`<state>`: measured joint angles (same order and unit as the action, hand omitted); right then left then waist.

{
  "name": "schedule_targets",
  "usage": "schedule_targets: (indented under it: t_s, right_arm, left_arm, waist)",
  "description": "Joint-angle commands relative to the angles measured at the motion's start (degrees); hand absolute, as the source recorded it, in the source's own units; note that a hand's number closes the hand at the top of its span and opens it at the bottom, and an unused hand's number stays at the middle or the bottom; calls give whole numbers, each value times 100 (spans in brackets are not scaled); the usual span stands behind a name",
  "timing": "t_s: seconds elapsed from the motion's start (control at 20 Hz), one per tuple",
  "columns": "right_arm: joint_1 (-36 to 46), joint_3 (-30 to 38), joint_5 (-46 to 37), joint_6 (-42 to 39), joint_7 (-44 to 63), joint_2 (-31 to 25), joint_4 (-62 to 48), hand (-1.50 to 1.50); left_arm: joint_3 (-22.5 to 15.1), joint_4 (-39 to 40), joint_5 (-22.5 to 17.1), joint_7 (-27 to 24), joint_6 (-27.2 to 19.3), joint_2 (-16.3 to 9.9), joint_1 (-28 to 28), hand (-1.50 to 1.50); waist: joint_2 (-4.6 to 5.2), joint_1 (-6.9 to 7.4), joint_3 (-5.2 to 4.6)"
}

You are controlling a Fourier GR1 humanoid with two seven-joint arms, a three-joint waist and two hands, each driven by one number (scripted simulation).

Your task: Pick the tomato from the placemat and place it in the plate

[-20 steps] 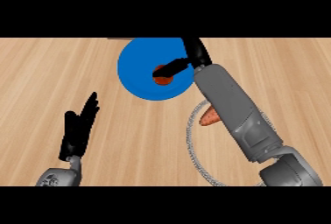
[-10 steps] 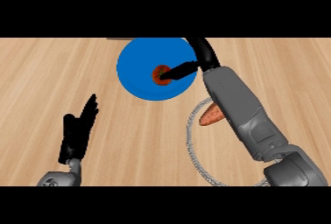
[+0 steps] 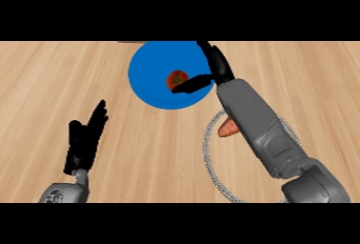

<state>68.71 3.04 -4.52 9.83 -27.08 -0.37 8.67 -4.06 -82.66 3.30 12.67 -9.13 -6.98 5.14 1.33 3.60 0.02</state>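
The red tomato (image 3: 175, 80) lies on the blue plate (image 3: 151, 76), right of the plate's middle. My right hand (image 3: 216, 71) is over the plate's right rim, just right of the tomato. Its fingers point up and away, straight, and its thumb (image 3: 194, 85) reaches to the tomato's lower right side, so the hand is open. The round placemat (image 3: 209, 157), with a grey woven rim, lies below the plate and is partly hidden under my right forearm. My left hand (image 3: 84, 138) rests open at the lower left, fingers up.
An orange vegetable (image 3: 228, 127) lies on the placemat beside my right forearm. The wooden counter (image 3: 63, 81) spreads on all sides. A small grey edge (image 3: 132, 42) shows at the top, just beyond the plate.
The right hand's fingers have straightened and lifted off the tomato. The tomato now lies uncovered on the plate. The left hand has not moved.
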Motion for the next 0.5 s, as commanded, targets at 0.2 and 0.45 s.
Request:
schedule_targets:
  t_s: [0.2,0.45]
  right_arm:
    - [-47,-95,-134,504,118,35,-212,-150]
    - [-19,-55,-249,578,136,-32,-271,-150]
  left_arm:
    - [138,78,-20,-185,122,-130,-104,0]
    - [164,-127,-60,-16,157,-154,-104,0]
  waist:
    - [-25,-21,-1]
    - [0,-6,1]
